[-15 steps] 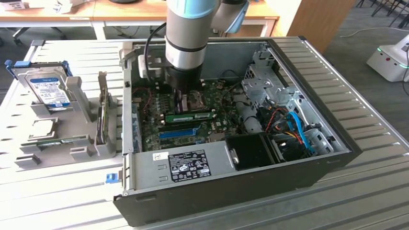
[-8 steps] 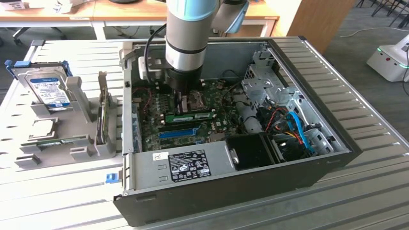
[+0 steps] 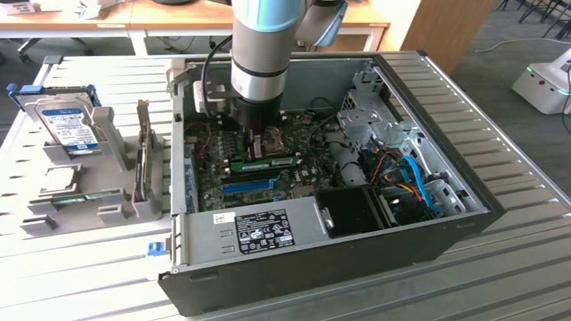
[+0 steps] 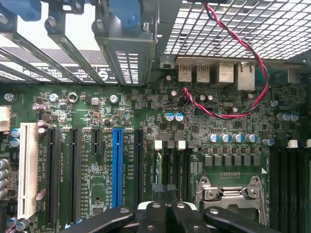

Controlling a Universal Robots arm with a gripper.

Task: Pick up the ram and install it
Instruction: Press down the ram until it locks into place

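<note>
The ram (image 3: 267, 162), a narrow green stick with a white sticker, stands on edge in a motherboard slot inside the open computer case (image 3: 464, 221). My gripper (image 3: 258, 142) hangs straight down just over its end nearer the exterior view's left. In the wrist view the black fingers (image 4: 151, 216) are pressed together with nothing between them. Directly beneath the gripper (image 4: 163, 209), a thin green edge of the ram (image 4: 157, 167) shows in the slot. I cannot tell whether the fingertips touch it.
A bright blue slot (image 3: 248, 185) (image 4: 117, 165) lies beside the ram slots, and the CPU socket (image 4: 228, 194) lies on their other side. A red-and-black twisted wire (image 4: 233, 73) loops across the board. At the exterior view's left, a grey rack holds a blue-labelled hard drive (image 3: 67, 124).
</note>
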